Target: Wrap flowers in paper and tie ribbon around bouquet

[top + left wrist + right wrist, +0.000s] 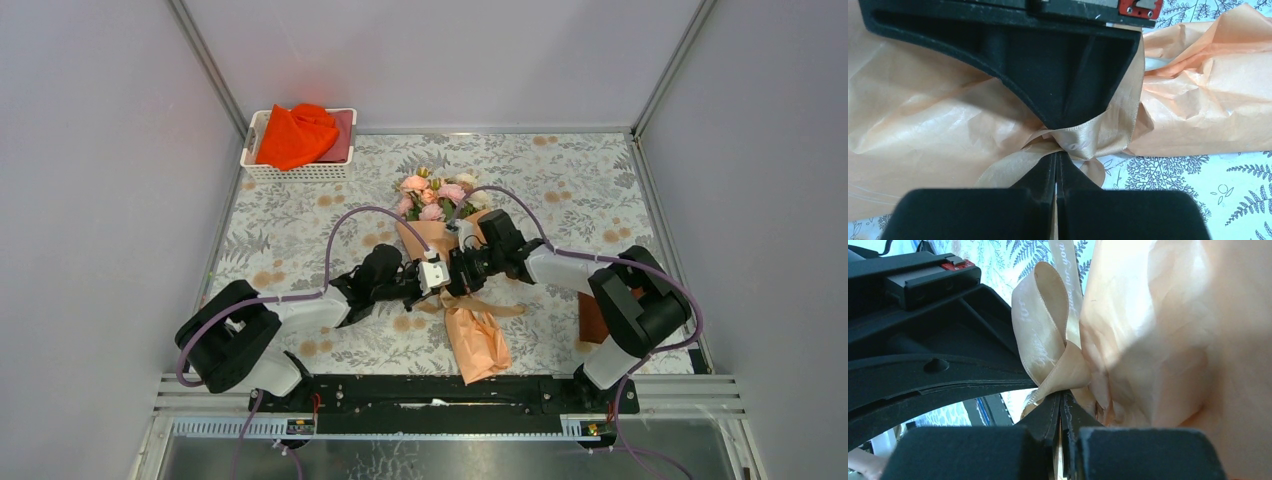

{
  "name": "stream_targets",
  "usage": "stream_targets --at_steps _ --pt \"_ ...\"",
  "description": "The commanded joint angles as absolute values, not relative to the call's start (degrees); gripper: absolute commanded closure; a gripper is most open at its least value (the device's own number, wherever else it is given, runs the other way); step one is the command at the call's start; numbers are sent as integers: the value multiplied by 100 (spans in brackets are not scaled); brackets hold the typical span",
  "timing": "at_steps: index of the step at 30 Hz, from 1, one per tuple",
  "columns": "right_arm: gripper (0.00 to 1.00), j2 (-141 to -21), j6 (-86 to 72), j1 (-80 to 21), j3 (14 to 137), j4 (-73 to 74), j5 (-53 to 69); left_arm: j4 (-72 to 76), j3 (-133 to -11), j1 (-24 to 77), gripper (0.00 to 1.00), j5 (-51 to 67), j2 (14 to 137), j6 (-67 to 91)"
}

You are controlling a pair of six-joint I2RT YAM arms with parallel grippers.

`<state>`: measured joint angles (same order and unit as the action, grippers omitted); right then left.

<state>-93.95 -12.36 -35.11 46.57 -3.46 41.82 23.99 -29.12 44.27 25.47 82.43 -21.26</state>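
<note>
The bouquet [470, 330], a cone of peach-orange paper [923, 115], lies on the mat with the flowers [430, 195] at its far end. A tan ribbon [1088, 140] is tied round its narrow middle, with a loop [1043, 335] standing up beside the paper [1173, 340]. My left gripper [1055, 156] is shut right at the knot, a thin strip of ribbon pinched between its fingers. My right gripper [1060, 395] faces it from the other side, also shut on a strand of ribbon. In the top view the left gripper [440, 276] and the right gripper [462, 272] nearly touch over the bouquet's middle. The stems are hidden in the paper.
A white basket [300, 172] holding a bright orange-red cloth [298, 135] stands at the back left of the leaf-patterned mat [300, 230]. A brown block [592, 320] sits by the right arm's base. Grey walls enclose the table on three sides.
</note>
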Motion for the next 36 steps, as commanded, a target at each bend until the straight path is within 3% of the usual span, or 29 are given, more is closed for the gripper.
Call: stream_targets --at_steps 1,6,14,27,31,36 --pt "94 -9186 -1425 -3516 4525 -1057 4538 2707 -2857 4448 100 2630 8280 -2235" --pt "88 -9107 -1525 -3516 4409 -1196 4457 2689 -2788 4451 100 2666 8206 -2179" --pt "87 -8953 -1276 -3493 4518 -738 4206 2534 -2693 4456 100 2621 8074 -2356" --pt "79 -9113 -1710 -3495 4281 -1376 4446 2777 -2842 4452 100 2705 8302 -2344" --pt "66 -9221 -1738 -3498 4229 -1429 4421 2894 -2872 4455 100 2680 8358 -2338" --pt "63 -9290 -1772 -3498 4169 -1483 4480 2952 -2913 4453 100 2588 8401 -2236"
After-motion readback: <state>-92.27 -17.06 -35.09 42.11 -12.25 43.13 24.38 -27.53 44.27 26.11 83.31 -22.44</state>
